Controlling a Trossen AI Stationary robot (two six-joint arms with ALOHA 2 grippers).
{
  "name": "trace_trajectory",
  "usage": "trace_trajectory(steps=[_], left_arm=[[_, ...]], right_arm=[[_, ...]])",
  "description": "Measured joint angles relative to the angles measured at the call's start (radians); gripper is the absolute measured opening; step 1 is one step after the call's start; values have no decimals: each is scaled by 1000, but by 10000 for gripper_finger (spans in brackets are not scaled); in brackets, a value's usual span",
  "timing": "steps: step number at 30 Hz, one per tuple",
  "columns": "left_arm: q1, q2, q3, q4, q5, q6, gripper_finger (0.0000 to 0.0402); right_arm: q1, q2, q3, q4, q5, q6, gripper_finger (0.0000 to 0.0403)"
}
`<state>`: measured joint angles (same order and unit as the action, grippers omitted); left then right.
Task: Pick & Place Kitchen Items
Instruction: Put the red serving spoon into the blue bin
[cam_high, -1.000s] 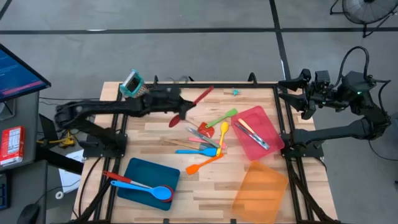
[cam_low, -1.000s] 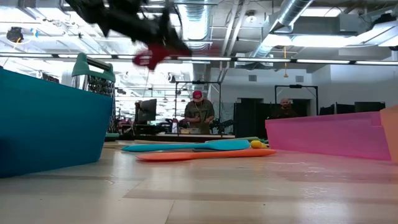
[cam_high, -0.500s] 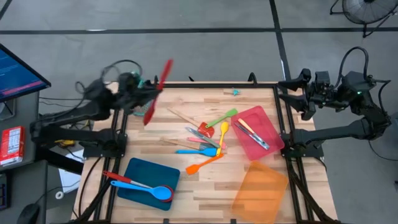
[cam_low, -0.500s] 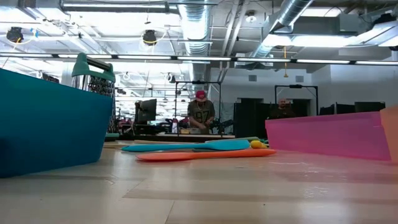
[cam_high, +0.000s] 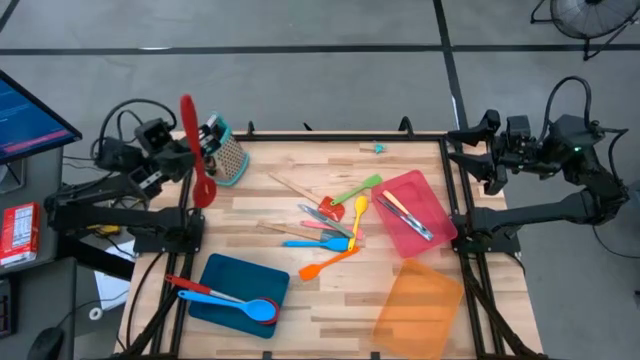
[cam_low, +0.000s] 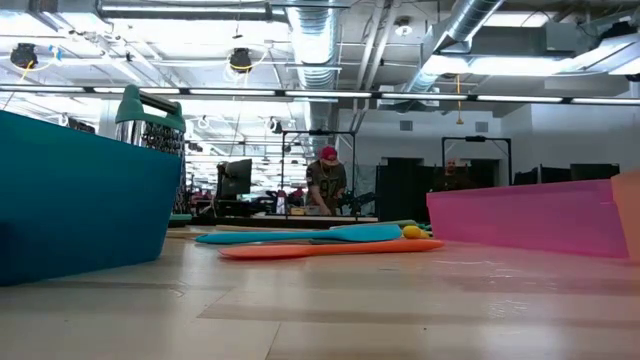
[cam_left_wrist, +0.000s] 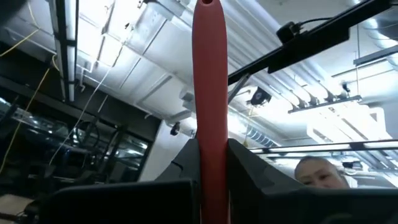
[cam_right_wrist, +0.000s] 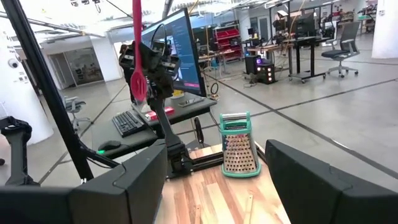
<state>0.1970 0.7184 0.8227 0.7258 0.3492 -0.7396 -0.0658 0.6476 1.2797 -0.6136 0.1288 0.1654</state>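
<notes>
Holding a red spoon (cam_high: 196, 152) by its handle, the left hand (cam_high: 172, 160) is closed tight on it above the surface's (cam_high: 260, 320) left rear corner, just beside the box grater (cam_high: 226, 153). The spoon's bowl hangs near the surface edge and its handle rises up and away. On the far right, the right hand (cam_high: 480, 150) waits off the surface with its fingers spread wide and nothing in them. Between them, loose utensils (cam_high: 335, 225) lie scattered mid-surface. A blue tray (cam_high: 215, 285) near the front left holds a blue spoon (cam_high: 240, 304) and a red one; a red tray (cam_high: 430, 205) holds two more; an orange tray (cam_high: 415, 310) lies in front of it. A person (cam_low: 325, 185) stands in the room beyond.
</notes>
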Motion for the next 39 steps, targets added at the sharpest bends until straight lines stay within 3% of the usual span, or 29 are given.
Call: trace_trajectory(steps=[9,15,20,24,30,39], left_arm=[[0,6,0,3,0,13,27],[0,73,0,4,9,28,27],[0,160,0,47,25,-9,27],[0,222,0,148,52,-54,27],[-13,287,0,248,67,-98,27],[-39,333,0,280,69,-98,28]], right_arm=[[0,3,0,5,16,16,265],[-1,122,-1,172,41,-30,265],[-23,296,3,454,-157,-150,265],[-82,477,86,589,-369,-158,265],[-143,723,337,599,-624,-138,265],[-153,999,678,589,-833,-67,265]])
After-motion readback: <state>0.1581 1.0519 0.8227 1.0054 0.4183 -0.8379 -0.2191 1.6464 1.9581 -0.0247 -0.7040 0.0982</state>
